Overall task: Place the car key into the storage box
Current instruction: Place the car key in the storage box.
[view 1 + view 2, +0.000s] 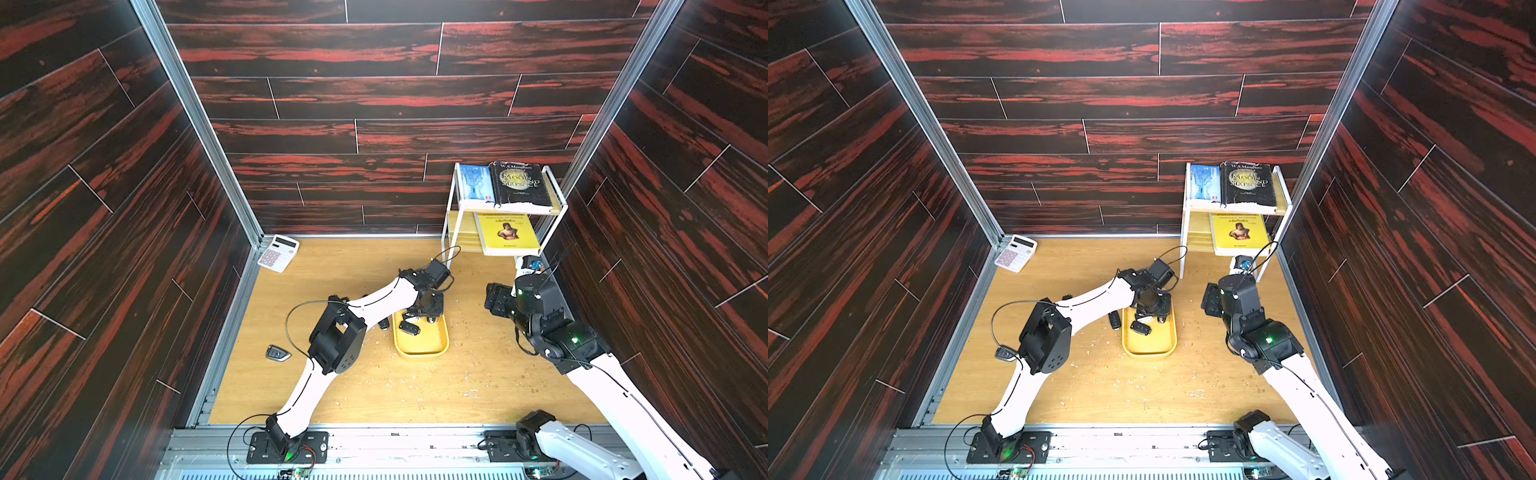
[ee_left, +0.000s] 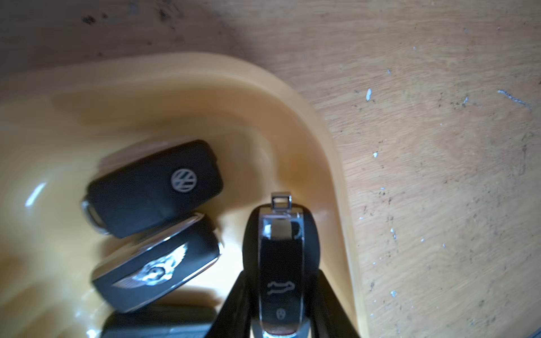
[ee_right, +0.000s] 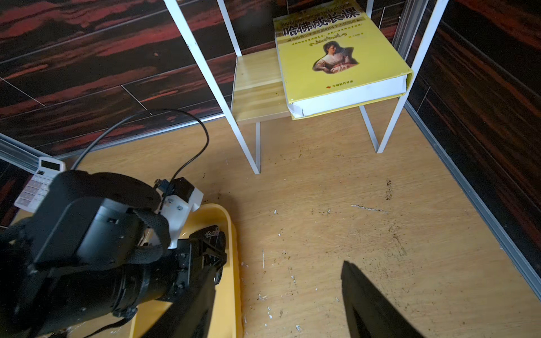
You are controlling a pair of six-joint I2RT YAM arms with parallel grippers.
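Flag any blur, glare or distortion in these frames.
Left wrist view: tray rim smeared, glare streak on its floor, held key sharp. Right wrist view: book crisp. Both top views: sharp, though the posts splay from the wide lens.

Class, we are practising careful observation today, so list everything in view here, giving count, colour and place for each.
storage box: one, yellow, mid table
car key: one, black and chrome, held over the box near its rim
key fobs in box: two clear, black; part of a third
key fobs on table: at least three, black; one by the left arm, one beside the box, the rest mostly hidden behind the arm
calculator: one, white, far left corner
shelf rack: one, white-framed, far right corner
books: three; blue and black on top shelf, yellow below
table: one, light wood
left pincer: black, shut on car key
right pincer: black, open, right of the box
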